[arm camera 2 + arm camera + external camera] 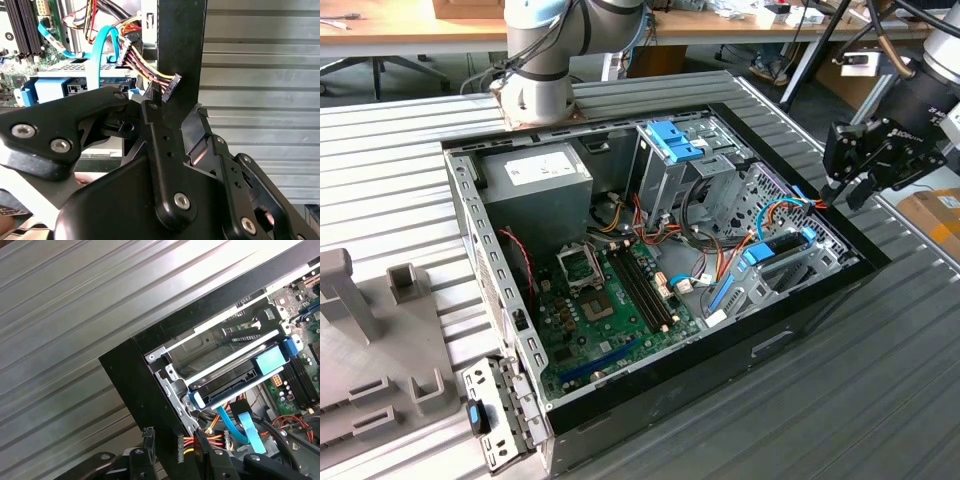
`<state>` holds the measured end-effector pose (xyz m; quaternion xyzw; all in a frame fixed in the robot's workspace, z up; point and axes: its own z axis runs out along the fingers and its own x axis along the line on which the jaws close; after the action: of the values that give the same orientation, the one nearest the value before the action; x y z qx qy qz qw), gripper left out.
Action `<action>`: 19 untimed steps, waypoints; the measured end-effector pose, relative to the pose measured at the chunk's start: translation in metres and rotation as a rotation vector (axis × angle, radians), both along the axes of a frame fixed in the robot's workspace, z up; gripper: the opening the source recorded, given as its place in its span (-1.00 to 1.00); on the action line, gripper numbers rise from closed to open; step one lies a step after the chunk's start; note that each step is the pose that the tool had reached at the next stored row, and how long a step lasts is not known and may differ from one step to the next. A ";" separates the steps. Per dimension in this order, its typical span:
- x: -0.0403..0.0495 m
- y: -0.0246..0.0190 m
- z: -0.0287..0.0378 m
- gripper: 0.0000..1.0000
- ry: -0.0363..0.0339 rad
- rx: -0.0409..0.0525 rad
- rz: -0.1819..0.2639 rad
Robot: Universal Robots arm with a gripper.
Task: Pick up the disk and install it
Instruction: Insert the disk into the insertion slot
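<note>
Disk (227, 380) stands upright in bay (170, 374), tab end toward motherboard (582, 310).

My arm's base (535, 100) stands on a ribbed grey metal table (880, 400). On it lie an open computer case (800, 330), a grey plastic fixture (380, 340) at the exterior view's left, and a perforated metal bracket (495, 415) against the case's corner.

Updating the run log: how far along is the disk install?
Done: the disk stands in its bay inside the case, blue tab toward the motherboard. In hand: nothing; the claw is open, at the case's edge by that bay. Left: full seating can't be confirmed from here.
</note>
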<state>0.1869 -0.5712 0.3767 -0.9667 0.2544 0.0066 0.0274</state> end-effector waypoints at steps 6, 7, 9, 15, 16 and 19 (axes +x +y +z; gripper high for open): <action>-0.0004 -0.0041 -0.0030 -0.12 -0.0145 0.0413 0.000; -0.0009 -0.0050 -0.0034 -0.12 -0.0160 0.0443 0.000; -0.0023 -0.0061 -0.0049 -0.12 -0.0168 0.0579 0.000; -0.0024 -0.0133 -0.0063 -0.12 -0.0168 0.0884 0.000; -0.0024 -0.0146 -0.0073 -0.12 -0.0168 0.0934 0.000; -0.0024 -0.0161 -0.0102 -0.12 -0.0168 0.1027 0.000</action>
<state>0.1845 -0.5873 0.3664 -0.9640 0.2536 0.0115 0.0792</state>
